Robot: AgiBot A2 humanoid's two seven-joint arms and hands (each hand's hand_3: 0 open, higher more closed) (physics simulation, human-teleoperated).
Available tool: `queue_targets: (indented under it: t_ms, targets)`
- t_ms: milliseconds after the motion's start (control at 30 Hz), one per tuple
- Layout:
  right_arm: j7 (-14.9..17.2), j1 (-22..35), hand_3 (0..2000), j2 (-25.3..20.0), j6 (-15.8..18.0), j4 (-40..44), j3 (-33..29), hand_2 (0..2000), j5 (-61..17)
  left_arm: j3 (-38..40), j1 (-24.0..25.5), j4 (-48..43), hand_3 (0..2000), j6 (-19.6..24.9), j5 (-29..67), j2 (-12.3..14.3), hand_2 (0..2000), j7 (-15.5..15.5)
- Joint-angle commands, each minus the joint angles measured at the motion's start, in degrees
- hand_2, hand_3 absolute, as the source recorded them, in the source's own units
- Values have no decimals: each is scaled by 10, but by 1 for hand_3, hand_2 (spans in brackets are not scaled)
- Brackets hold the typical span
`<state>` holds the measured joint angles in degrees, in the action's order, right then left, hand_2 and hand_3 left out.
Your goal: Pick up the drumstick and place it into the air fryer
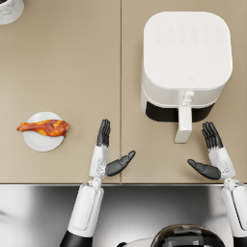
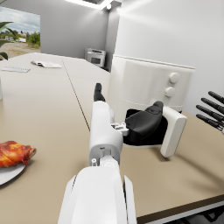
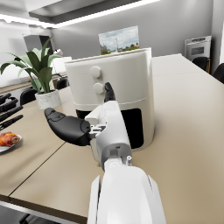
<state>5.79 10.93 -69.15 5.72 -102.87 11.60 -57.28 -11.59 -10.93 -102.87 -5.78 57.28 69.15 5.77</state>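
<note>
In the head view, a glazed orange-brown roasted drumstick (image 1: 44, 128) is being shown lying on a small round white plate (image 1: 42, 141) at the left of a beige tabletop (image 1: 72, 72), well apart from both hands. A white, rounded-square air fryer (image 1: 185, 62) with a white drawer handle (image 1: 184, 124) is being shown at the upper right. The left hand (image 1: 107, 153) is being held empty over the table, fingers straight and together, thumb spread to the side; the right hand (image 1: 212, 154) is being held likewise beside the handle. In the left wrist view, the left hand (image 2: 131, 124) is being seen before the fryer's dark drawer opening (image 2: 146, 131), with the drumstick (image 2: 15, 153) at the frame's edge. In the right wrist view, the right hand (image 3: 87, 124) is being seen open, thumb out, near the fryer (image 3: 113, 94); a potted green plant (image 3: 37, 76) is being shown beyond.
</note>
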Motion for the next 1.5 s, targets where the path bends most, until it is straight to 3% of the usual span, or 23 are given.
queue_targets:
  t_ms: [33,700,800,967,1200,1500]
  targets:
    - [0,0,0,0,0,0,0,0,0,0,0,0,0,0,0,0,0,0]
    - [0,0,0,0,0,0,0,0,0,-17,-1,9,0,0,0,1,0,0]
    - [-28,15,0,-12,-28,10,8,0,0,12,-9,11,0,36,0,10,0,-36]
    - [-52,19,0,-23,-52,28,2,0,0,67,-18,28,0,54,0,21,0,-54]
    - [-57,32,0,-41,-57,47,11,0,-171,120,-20,24,0,57,178,29,0,-57]
    - [-58,28,0,-53,-57,62,10,0,-215,193,-39,44,0,58,410,35,0,-58]
